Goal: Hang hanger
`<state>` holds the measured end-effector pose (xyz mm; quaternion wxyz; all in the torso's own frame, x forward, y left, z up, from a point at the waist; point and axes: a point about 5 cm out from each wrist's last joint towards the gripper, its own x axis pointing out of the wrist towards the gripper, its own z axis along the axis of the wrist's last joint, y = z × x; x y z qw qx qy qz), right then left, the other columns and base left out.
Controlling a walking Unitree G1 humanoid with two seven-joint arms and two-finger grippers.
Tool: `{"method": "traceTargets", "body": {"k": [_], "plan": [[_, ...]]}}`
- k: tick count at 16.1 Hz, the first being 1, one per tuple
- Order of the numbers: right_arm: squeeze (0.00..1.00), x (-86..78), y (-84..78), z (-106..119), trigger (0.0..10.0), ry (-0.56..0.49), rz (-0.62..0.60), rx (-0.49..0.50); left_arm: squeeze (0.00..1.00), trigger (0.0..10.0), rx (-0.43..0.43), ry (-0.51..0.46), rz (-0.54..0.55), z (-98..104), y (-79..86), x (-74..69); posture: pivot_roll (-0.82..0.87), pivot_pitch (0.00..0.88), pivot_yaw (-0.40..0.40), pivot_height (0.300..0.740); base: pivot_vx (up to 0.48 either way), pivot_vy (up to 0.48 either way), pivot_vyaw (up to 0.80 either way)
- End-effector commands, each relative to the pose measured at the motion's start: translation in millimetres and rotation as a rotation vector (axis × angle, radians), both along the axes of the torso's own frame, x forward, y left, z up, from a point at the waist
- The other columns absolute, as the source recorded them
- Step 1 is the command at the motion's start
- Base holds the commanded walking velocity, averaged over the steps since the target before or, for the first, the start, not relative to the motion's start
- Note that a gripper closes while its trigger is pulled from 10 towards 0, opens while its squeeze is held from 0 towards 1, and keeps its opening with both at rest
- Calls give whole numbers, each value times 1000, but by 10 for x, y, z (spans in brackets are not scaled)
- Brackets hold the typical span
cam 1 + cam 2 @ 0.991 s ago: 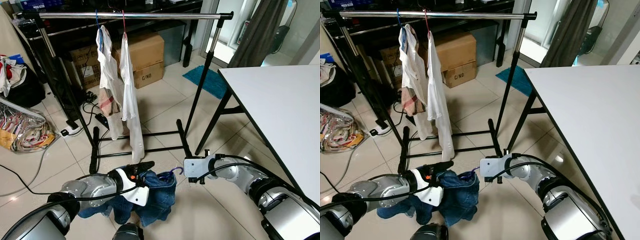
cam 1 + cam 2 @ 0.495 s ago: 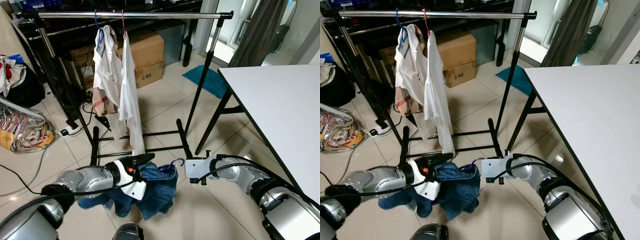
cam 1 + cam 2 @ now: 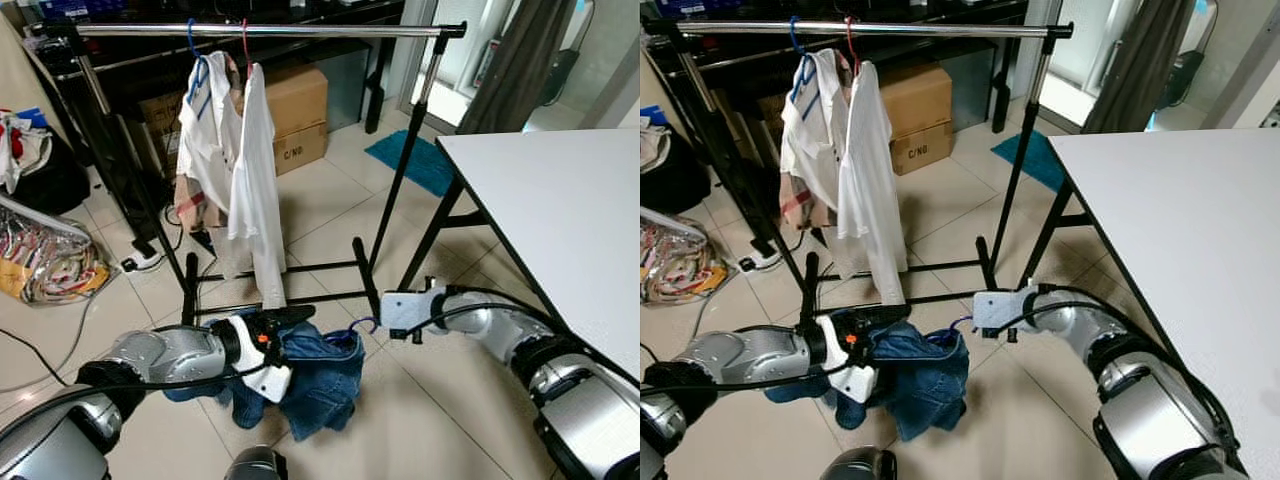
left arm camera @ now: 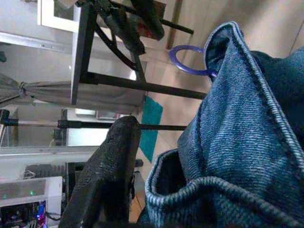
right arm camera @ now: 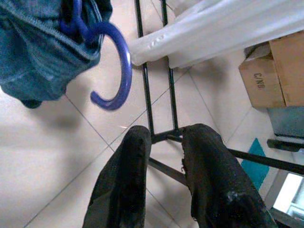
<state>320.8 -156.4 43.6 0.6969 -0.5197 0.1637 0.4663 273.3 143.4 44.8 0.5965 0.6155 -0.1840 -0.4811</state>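
A pair of blue jeans (image 3: 322, 378) hangs on a purple hanger, low over the tiled floor in front of the clothes rack's base. Its hook (image 3: 360, 327) sticks up at the right side of the jeans. My left gripper (image 3: 283, 332) is shut on the denim at the waistband (image 4: 223, 156), with one black finger (image 4: 110, 171) beside the cloth. My right gripper (image 3: 377, 322) is just right of the hook, its fingers (image 5: 126, 175) a narrow gap apart and holding nothing. The hook (image 5: 114, 71) curves just beyond its fingertips, not touching them. The rack's steel rail (image 3: 260, 30) runs high above.
Two white shirts (image 3: 250, 170) hang on hangers at the rail's left part. The rack's black base bars (image 3: 285, 270) lie on the floor just ahead. A white table (image 3: 560, 210) stands to the right. Cardboard boxes (image 3: 295, 110), a bag of clothes (image 3: 50, 260) and floor cables (image 3: 145, 262) lie behind and left.
My left arm has carried the jeans and hanger a little up. The hanging shirts have swung to the left.
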Motion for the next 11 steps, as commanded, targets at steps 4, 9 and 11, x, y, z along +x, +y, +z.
{"method": "traceTargets", "body": {"k": [4,9,11], "plan": [[1000,63,-193,178,10000,72,31,-24,0,0,-7,-43,-60,86,-64,20,289,24,-9,740,0,0,0],[1000,-8,-230,148,10000,172,106,-82,0,0,11,-59,-102,125,-73,25,293,23,-9,740,0,0,0],[86,-65,-154,85,10000,215,149,-82,0,0,23,-67,-122,153,-67,29,296,22,-8,740,0,0,0]]}}
